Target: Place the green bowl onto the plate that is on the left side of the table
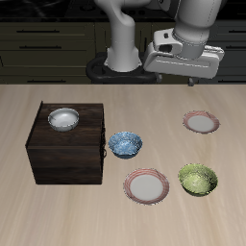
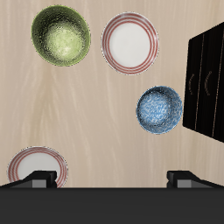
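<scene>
The wooden tabletop (image 1: 29,207) carries everything, and the white robot arm (image 1: 197,24) reaches forward from its base at the far side, its wrist block hanging high over the far part of the surface. The claw (image 1: 196,81) points straight down, well above the tabletop and close to the far plate. In the wrist view only the two dark fingertips (image 2: 38,178) show, set wide apart with nothing between them, so the claw is open and empty.

Next in size is a dark wooden cabinet (image 1: 67,154), standing on the tabletop with a white bowl (image 1: 63,118) resting on its top.

Two plates look alike, each with a whitish centre and pinkish-red rim. The plate (image 1: 201,122) on the right side of the table lies far back, nearly under the claw. The other plate (image 1: 146,186) lies near the front edge.

The green bowl (image 1: 198,179) sits upright on the tabletop just beside that near plate, and well apart from the far plate. It is round, yellow-green, with a mottled, speckled inside, as the wrist view (image 2: 61,36) shows clearly.

A blue patterned bowl (image 1: 125,144) stands between the cabinet and the near plate.

No writing or label can be read anywhere.
</scene>
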You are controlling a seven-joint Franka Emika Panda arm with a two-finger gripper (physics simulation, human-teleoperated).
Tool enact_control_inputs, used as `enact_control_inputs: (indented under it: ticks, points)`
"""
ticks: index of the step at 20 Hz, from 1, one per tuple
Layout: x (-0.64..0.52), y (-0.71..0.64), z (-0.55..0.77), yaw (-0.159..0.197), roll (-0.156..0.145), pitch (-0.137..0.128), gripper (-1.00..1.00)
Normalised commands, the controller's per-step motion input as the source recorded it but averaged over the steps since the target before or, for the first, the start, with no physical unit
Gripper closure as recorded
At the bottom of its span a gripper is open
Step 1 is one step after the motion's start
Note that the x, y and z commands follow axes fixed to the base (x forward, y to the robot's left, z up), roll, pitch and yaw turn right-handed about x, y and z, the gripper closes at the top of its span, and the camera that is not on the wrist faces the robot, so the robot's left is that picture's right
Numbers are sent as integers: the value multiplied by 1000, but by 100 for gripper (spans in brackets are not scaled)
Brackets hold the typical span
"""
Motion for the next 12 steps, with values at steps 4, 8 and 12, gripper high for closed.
enact_control_inputs:
  ticks: [4, 8, 12]
  points:
    - [223, 106, 50, 0, -3, -10, -100]
    - [323, 116, 15, -12, -4, 24, -100]
    - [271, 191, 6, 0, -7, -2, -100]
